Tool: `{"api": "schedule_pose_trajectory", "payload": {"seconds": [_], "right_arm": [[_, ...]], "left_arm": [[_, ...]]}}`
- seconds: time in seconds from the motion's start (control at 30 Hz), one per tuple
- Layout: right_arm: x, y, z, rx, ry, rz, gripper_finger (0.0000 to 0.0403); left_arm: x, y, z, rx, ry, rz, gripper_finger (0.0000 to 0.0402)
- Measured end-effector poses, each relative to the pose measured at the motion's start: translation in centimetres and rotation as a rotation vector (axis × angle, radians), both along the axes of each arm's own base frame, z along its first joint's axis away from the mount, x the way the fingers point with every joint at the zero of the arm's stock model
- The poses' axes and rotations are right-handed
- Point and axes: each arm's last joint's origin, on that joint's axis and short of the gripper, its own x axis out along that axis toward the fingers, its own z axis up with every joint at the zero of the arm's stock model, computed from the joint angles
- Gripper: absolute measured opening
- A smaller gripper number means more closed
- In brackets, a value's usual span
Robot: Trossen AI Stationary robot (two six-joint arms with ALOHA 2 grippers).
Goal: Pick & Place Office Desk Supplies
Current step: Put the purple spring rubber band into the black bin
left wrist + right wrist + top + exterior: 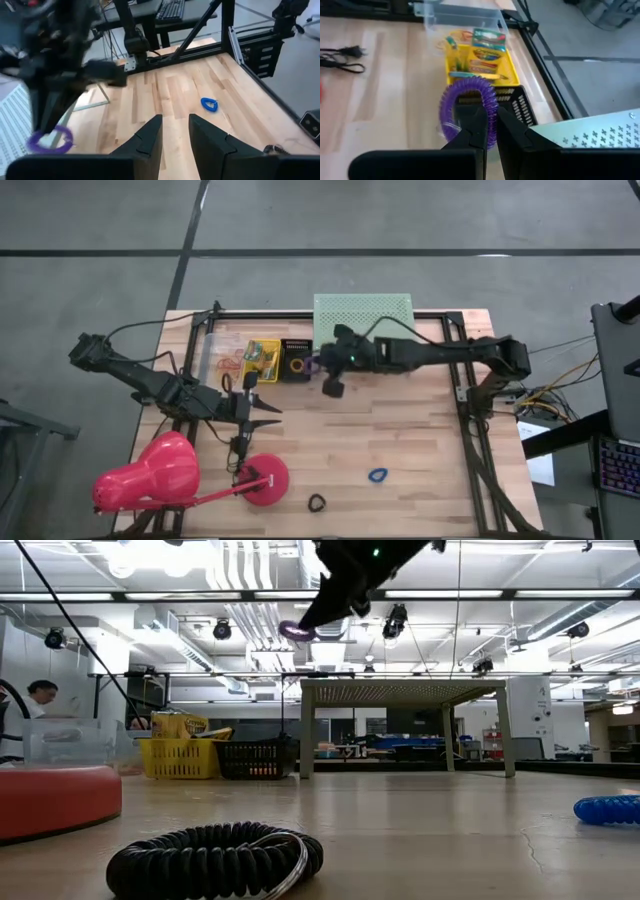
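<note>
My right gripper (328, 383) hangs above the black basket (295, 361), shut on a purple ring loop (467, 107). The loop also shows in the low view (297, 632) and the left wrist view (50, 140). A yellow basket (262, 358) holds yellow-and-green crayon boxes (487, 50). An orange loop (297, 365) lies in the black basket. A blue loop (377, 475) and a black loop (317, 502) lie flat on the wood. Orange-red rubber bands (228, 365) lie in the clear box (215, 345). My left gripper (175, 131) is open and touches nothing, left of centre (262, 408). My right gripper pinches the purple ring loop between its two fingers (476, 127), on the coil's nearest stretch (490, 125). The fingers slant down from the table's right. The loop is lifted clear and hangs beyond the fingertips (297, 632), above the baskets.
The mint-green perforated shelf (362, 315) stands at the far edge to the right of the baskets. The pink lamp (150, 475) lies at the near left, its base (265, 478) and cord close to my left gripper. Bare wood lies between the baskets and the blue loop. A person (40, 700) is far behind.
</note>
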Motion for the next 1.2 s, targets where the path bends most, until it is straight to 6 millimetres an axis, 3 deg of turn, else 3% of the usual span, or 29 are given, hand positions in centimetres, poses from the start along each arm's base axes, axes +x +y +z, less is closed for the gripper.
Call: {"api": "schedule_pose_trajectory", "payload": {"seconds": [0.17, 0.5, 0.67, 0.87, 1.2], "right_arm": [[1.1, -1.7, -0.8, -0.014, -0.043, -0.008, 0.0018], [3.7, -2.5, -1.8, -0.010, -0.086, -0.024, 0.0018], [6.0, -1.4, -4.3, 0.021, -0.050, -0.025, 0.0018], [7.9, 0.4, -7.7, -0.053, -0.004, -0.157, 0.0018], [9.4, 2.9, -8.8, -0.018, -0.134, -0.369, 0.0018]], "left_arm": [[0.0, 0.0, 0.0, 0.040, -0.001, -0.013, 0.0098], [0.0, 0.0, 0.0, 0.040, -0.003, -0.014, 0.0098], [-0.1, 0.1, 0.1, 0.036, -0.003, -0.012, 0.0098], [-0.2, 0.1, 0.0, 0.041, 0.010, -0.006, 0.0098], [-0.2, 0.1, 0.0, 0.043, 0.009, 0.003, 0.0098]]}}
